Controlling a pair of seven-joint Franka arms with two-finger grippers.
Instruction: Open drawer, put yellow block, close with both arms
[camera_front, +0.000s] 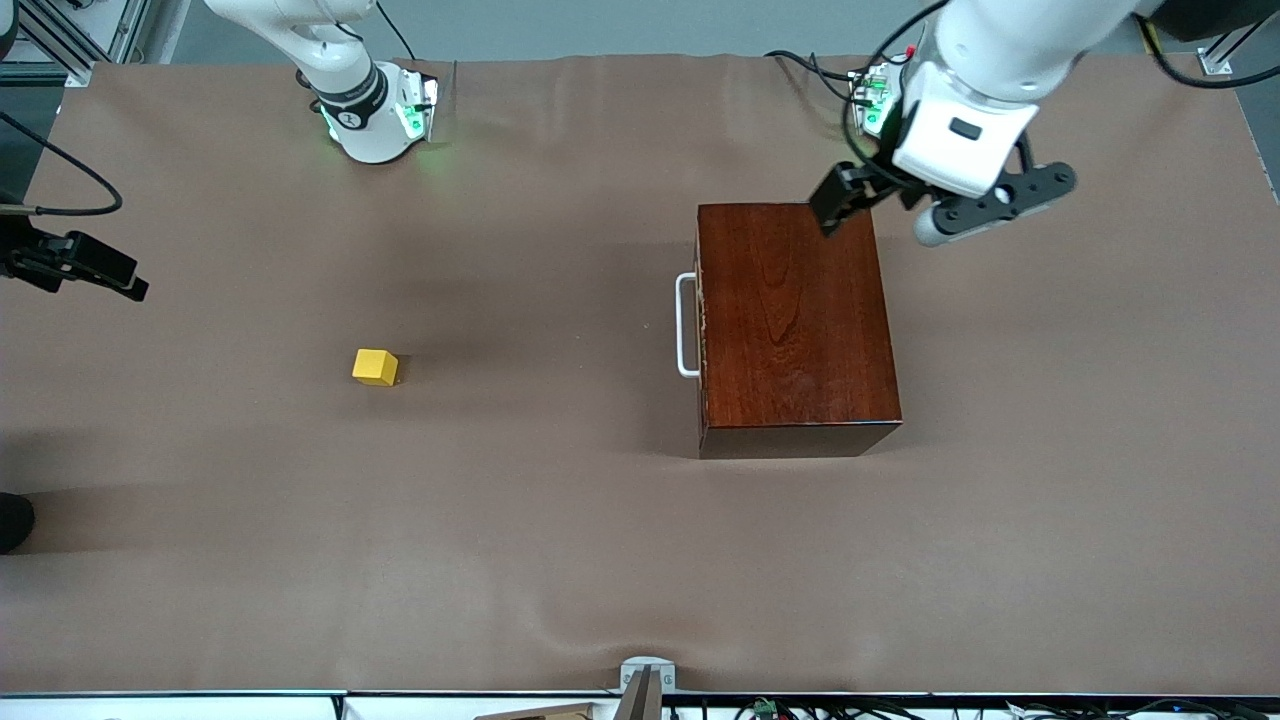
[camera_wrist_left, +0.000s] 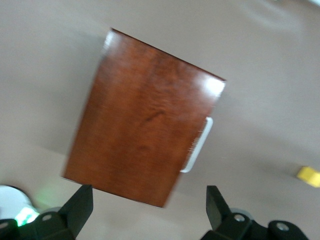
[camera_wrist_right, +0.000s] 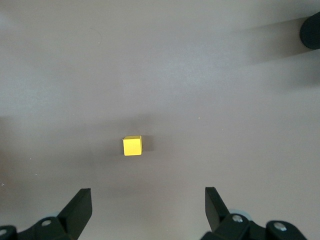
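The reddish-brown wooden box (camera_front: 795, 320) stands toward the left arm's end of the table. Its drawer is pushed in, and the white handle (camera_front: 686, 325) faces the right arm's end. The yellow block (camera_front: 375, 367) lies alone on the cloth in front of the drawer, well apart from it. My left gripper (camera_front: 848, 198) hangs open over the box's corner farthest from the front camera. The left wrist view shows the box (camera_wrist_left: 145, 135), the handle (camera_wrist_left: 199, 145) and the left gripper (camera_wrist_left: 150, 189), empty. My right gripper (camera_front: 105, 270) is up in the air at the right arm's end of the table. In its wrist view the right gripper (camera_wrist_right: 147, 192) is open and empty over bare cloth beside the block (camera_wrist_right: 132, 145).
A brown cloth (camera_front: 560, 540) covers the whole table, with slight wrinkles near the front edge. A dark round object (camera_front: 12, 520) shows at the table's edge at the right arm's end. Both arm bases (camera_front: 375, 110) stand along the side farthest from the front camera.
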